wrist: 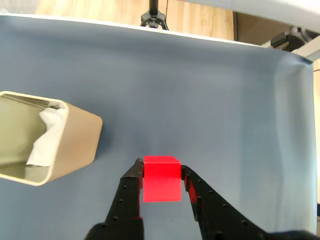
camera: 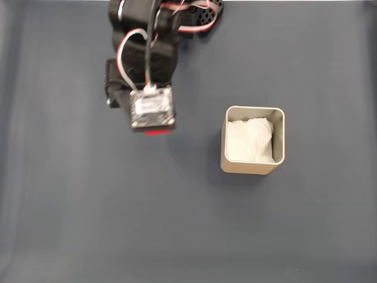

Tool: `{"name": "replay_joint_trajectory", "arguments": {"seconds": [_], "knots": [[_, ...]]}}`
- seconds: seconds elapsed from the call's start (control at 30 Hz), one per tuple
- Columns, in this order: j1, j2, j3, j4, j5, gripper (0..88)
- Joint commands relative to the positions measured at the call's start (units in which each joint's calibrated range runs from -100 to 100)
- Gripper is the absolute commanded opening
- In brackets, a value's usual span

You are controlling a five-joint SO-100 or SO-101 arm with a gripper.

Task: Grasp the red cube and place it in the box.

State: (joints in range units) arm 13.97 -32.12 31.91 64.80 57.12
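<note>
The red cube point(wrist: 161, 182) sits between my two black fingers, whose inner faces press against its left and right sides, so my gripper point(wrist: 161, 167) is shut on it. In the fixed view only a thin red sliver of the cube point(camera: 156, 131) peeks out below the arm's wrist board point(camera: 152, 108). The beige box point(camera: 281, 141) with crumpled white paper inside stands to the right of the arm in the fixed view, a short gap away. In the wrist view the box point(wrist: 75, 145) lies to the left of the cube. I cannot tell whether the cube is off the mat.
A dark blue-grey mat point(camera: 88, 224) covers the table. The arm's base and cables point(camera: 177, 17) are at the top edge of the fixed view. In the wrist view a wooden floor and a tripod foot point(wrist: 154, 20) lie beyond the mat's far edge.
</note>
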Motion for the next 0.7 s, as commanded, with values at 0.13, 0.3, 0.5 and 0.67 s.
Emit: {"name": "replay_joint_trajectory", "arguments": {"seconds": [0.13, 0.3, 0.5, 0.67], "knots": [[-6.1, -9.51, -4.94, 6.88, 0.1, 0.2], [-10.3, -12.03, -7.03, 9.01, 1.03, 0.2], [-15.71, -13.6, -8.4, 9.42, 1.61, 0.2], [-19.84, -13.68, -9.41, 9.5, 1.51, 0.2]]}}
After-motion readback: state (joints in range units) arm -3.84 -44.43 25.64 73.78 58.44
